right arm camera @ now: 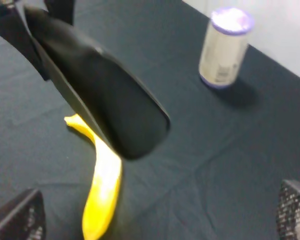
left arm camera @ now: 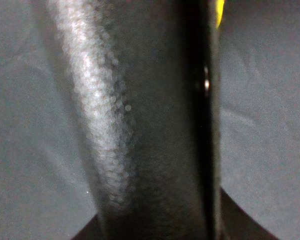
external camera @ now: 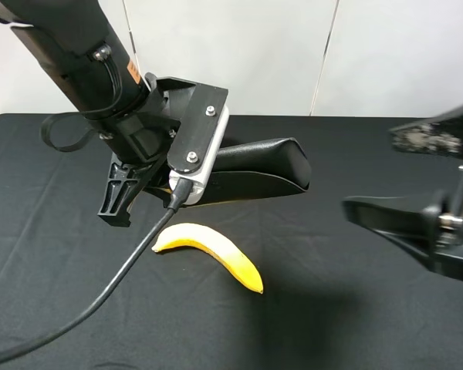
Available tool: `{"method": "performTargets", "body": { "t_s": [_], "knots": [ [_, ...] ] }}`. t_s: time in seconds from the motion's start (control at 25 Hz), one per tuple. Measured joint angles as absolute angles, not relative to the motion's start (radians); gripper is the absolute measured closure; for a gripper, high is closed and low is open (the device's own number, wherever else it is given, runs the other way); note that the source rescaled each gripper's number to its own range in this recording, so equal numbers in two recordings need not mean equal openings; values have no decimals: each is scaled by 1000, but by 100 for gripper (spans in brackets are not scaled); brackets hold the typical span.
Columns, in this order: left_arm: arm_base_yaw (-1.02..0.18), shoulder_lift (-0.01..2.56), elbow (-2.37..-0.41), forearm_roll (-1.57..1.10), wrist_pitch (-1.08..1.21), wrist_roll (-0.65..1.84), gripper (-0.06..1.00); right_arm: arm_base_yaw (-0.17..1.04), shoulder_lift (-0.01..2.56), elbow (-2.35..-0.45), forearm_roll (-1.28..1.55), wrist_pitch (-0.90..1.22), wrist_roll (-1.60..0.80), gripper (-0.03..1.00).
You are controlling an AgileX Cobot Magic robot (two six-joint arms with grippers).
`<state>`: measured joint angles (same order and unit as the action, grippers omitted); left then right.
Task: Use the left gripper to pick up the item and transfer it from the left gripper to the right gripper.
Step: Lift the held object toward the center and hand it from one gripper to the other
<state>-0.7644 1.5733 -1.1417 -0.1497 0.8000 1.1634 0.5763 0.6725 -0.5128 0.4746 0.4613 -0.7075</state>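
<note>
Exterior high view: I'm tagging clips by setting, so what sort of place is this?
Probably a robot lab test bench, not a home: a table draped in black cloth, plain white wall panels behind, and unrelated props: a banana, a purple-lidded can, a black pouch.

A: Anything non-task in view?
B: Banana (external camera: 212, 254) lower centre of the overhead frame, flat on black cloth (external camera: 347, 324). Purple-lidded beige can (right arm camera: 225, 47) upright, well apart from it. White wall (external camera: 386, 54) along the top.
</note>
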Motion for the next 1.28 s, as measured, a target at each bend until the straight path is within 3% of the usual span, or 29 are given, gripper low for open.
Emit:
{"method": "performTargets", "body": {
  "t_s": [0.4, 1.28],
  "knots": [
    [-764, 1573, -1142, -150, 782, 1164, 94, 803, 888, -513, 484, 212, -755, -3],
    [-764, 1573, -1142, -191, 670, 1295, 94, 810, 1115, -623, 476, 135, -832, -3]
  ]
}}
